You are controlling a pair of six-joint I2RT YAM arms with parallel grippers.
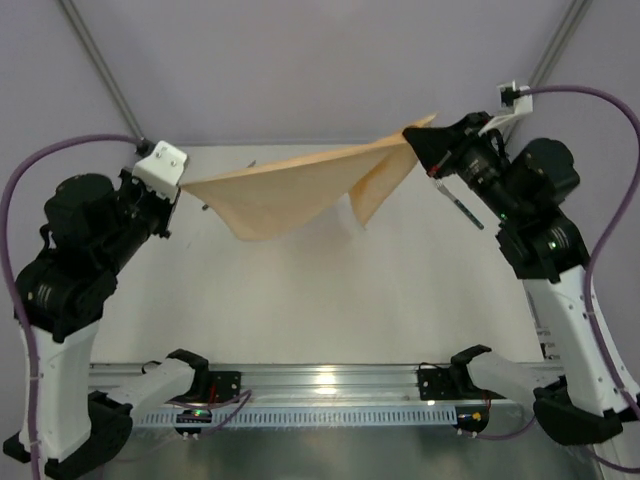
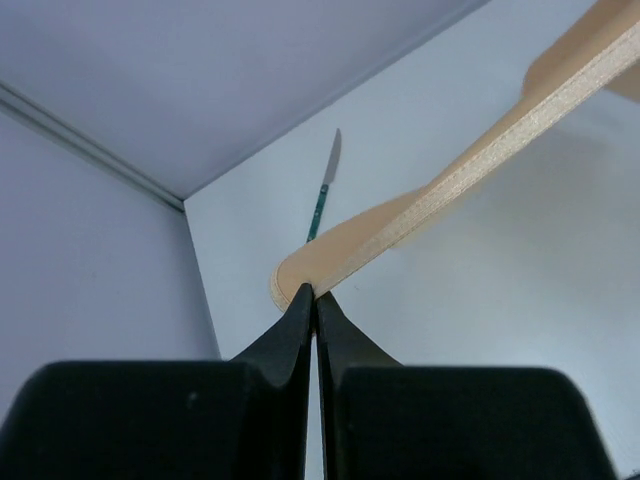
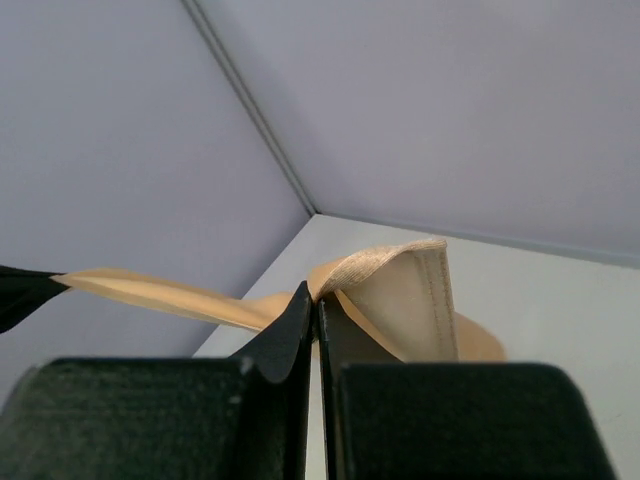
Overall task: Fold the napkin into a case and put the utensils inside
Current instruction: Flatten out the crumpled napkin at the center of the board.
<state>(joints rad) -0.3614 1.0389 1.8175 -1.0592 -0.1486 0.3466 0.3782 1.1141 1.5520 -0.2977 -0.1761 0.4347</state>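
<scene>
The peach-orange napkin [image 1: 290, 190] hangs stretched in the air between both grippers, sagging in the middle, with a flap drooping near the right end. My left gripper [image 1: 183, 186] is shut on its left corner; in the left wrist view the fingertips [image 2: 315, 295] pinch the hemmed edge [image 2: 470, 170]. My right gripper [image 1: 410, 142] is shut on the right corner, and cloth [image 3: 400, 290] curls over its closed tips [image 3: 316, 295]. A green-handled knife [image 2: 325, 185] lies on the table beyond the napkin. Another slim utensil [image 1: 462, 208] lies under the right arm.
The white table [image 1: 320, 310] ends at a back edge against the pale enclosure walls [image 1: 300, 60]. A metal rail [image 1: 320, 380] with both arm bases runs along the near edge. Purple cables loop at either side.
</scene>
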